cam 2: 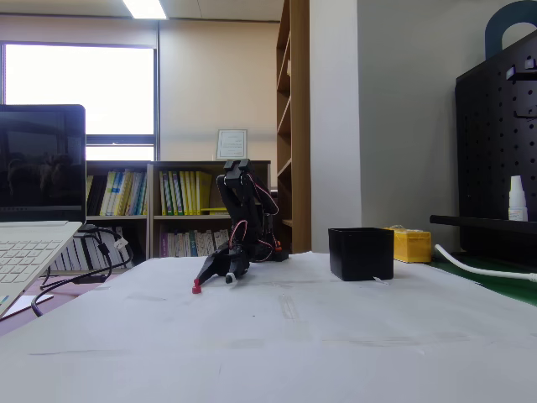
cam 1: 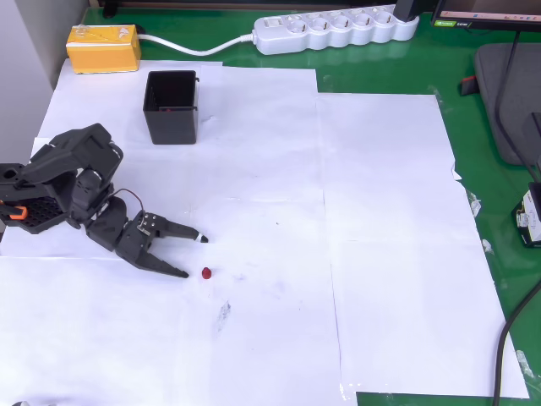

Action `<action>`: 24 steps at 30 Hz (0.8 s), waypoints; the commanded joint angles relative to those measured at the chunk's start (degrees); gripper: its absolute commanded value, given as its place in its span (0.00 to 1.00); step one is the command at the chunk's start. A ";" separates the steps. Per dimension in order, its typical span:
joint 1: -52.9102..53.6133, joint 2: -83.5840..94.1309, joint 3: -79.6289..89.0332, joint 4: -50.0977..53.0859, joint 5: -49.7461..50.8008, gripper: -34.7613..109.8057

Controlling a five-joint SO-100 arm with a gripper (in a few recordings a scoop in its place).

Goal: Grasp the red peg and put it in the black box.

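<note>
The red peg [cam 1: 206, 273] lies on the white paper, a tiny dark-red dot just right of my lower fingertip; in the fixed view the red peg [cam 2: 196, 288] sits at the tip of a finger. My black gripper [cam 1: 194, 256] is open, low over the paper, its two fingers spread and pointing right, the peg just beyond the gap. In the fixed view the gripper [cam 2: 214, 281] reaches down to the table. The black box [cam 1: 172, 106] stands upright at the upper left, well away from the gripper; the fixed view shows the black box [cam 2: 361, 253] to the right of the arm.
A yellow block [cam 1: 103, 47] sits beyond the box near the table's edge. A white power strip [cam 1: 336, 30] with its cable runs along the far edge. A laptop [cam 2: 33, 210] stands at the left of the fixed view. White paper sheets [cam 1: 380, 254] cover green matting.
</note>
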 commanded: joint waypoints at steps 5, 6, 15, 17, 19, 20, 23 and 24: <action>-0.35 -5.80 -0.79 4.66 -1.58 0.47; -0.44 -7.12 -1.23 6.15 -2.11 0.47; -0.70 -12.39 -2.55 13.01 -4.66 0.48; -0.70 -12.92 -2.46 13.71 -5.01 0.48; -0.79 -13.71 -1.76 15.47 -5.01 0.47; -0.79 -13.71 -1.14 16.00 -5.01 0.47; -0.62 -13.27 0.79 16.44 -4.75 0.47; -0.53 -13.01 1.58 16.61 -4.75 0.47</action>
